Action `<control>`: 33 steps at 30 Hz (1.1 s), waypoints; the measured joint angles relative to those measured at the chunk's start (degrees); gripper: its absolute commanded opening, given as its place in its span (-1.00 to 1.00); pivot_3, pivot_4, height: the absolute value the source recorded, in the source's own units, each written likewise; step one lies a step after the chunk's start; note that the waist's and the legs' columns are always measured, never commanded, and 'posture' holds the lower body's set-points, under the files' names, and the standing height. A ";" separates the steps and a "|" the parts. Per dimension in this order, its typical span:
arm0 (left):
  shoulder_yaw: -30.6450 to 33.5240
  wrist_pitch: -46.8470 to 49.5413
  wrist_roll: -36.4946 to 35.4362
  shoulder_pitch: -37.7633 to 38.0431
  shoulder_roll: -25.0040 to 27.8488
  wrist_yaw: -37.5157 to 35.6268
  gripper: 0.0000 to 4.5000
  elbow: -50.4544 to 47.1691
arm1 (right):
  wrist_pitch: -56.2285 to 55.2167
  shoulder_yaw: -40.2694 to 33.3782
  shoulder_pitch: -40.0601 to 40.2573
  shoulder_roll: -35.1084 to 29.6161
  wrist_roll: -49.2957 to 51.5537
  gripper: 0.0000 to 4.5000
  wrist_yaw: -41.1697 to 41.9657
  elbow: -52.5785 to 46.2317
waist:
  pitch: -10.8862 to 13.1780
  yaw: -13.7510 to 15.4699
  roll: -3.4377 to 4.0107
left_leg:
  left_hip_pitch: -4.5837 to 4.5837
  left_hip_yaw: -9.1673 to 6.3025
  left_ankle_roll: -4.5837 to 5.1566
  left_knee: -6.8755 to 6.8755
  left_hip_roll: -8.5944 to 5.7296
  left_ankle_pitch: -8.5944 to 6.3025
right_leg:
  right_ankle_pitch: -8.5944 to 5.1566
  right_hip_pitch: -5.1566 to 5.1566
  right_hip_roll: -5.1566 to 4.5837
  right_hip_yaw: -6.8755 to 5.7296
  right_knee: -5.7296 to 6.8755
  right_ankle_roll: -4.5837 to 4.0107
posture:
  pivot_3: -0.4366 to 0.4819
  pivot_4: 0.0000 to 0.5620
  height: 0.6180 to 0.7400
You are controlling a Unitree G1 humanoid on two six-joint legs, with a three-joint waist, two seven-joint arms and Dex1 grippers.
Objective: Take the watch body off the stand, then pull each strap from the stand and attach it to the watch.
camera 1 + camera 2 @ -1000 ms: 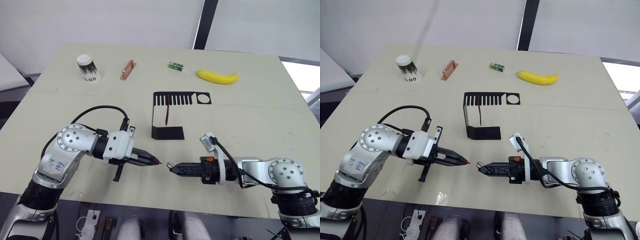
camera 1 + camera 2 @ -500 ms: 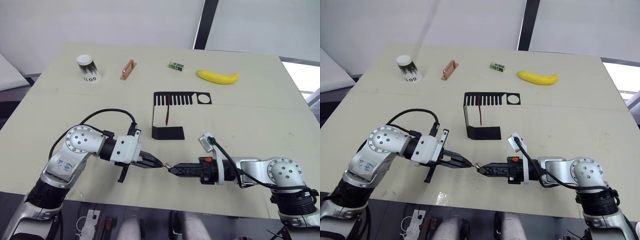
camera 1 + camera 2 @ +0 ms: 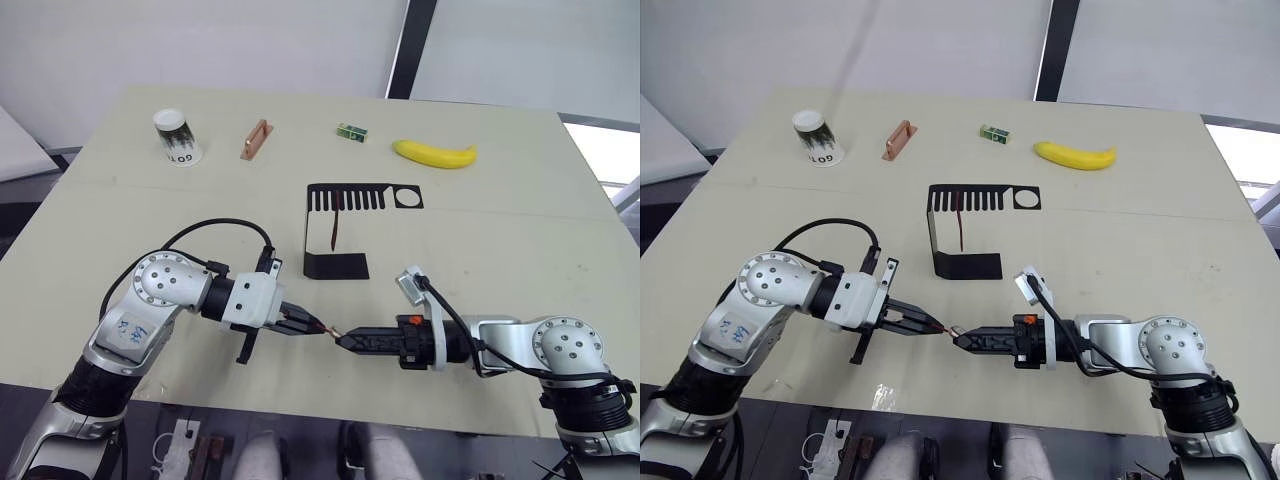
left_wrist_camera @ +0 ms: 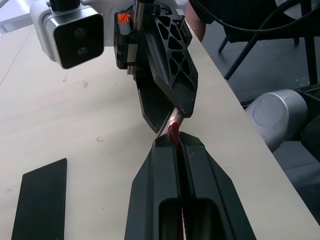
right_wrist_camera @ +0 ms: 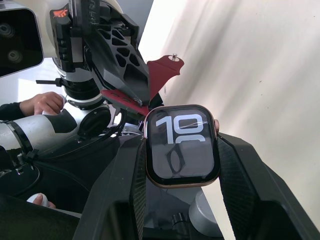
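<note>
You have the watch body (image 5: 182,145) off the stand (image 3: 340,228) and clamped between the fingers of your right gripper (image 3: 343,339), low and just right of centre in the left eye view, its screen showing light digits in the right wrist view. Your left gripper (image 3: 318,326) is closed narrow on the first strap (image 5: 159,76), with the dark-red end poking out past the fingertips; in the left wrist view that end sits right against the tips of the right gripper. The two grippers meet tip to tip at lower centre of the frame, above the table (image 3: 520,200) near its front edge. Judgement: the first step is done, one strap has been pulled, and you are now mating it to the watch body; whether it has seated in the slot cannot be told from these views. The second strap (image 3: 335,228) hangs from the slotted top plate of the stand, at mid-frame, so its pull and fitting remain outstanding. The cup (image 3: 176,137), the copper bar (image 3: 255,139), the small green block (image 3: 350,131) and the banana (image 3: 434,153) lie along the top of the frame, well apart from the work.
</note>
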 measured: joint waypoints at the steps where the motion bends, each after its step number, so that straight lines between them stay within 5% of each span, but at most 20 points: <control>1: -0.14 -0.14 0.17 0.00 -0.07 0.01 -1.00 0.52 | 0.00 0.00 0.05 0.00 0.00 -0.32 0.00 -0.08 | 0.00 0.00 0.00 | 0.00 0.00 0.00 0.00 0.00 0.00 | 0.00 0.00 0.00 0.00 0.00 0.00 | -0.05 -0.47 1.00; 33: -0.46 -0.62 1.47 1.17 -1.61 -0.34 -1.00 0.36 | -0.96 1.49 0.60 -0.08 -0.01 -0.32 -2.11 -0.10 | 0.00 0.01 0.00 | -0.02 -0.01 0.01 0.00 0.00 0.00 | 0.00 0.00 -0.01 -0.01 -0.03 0.01 | -0.05 -0.47 1.00</control>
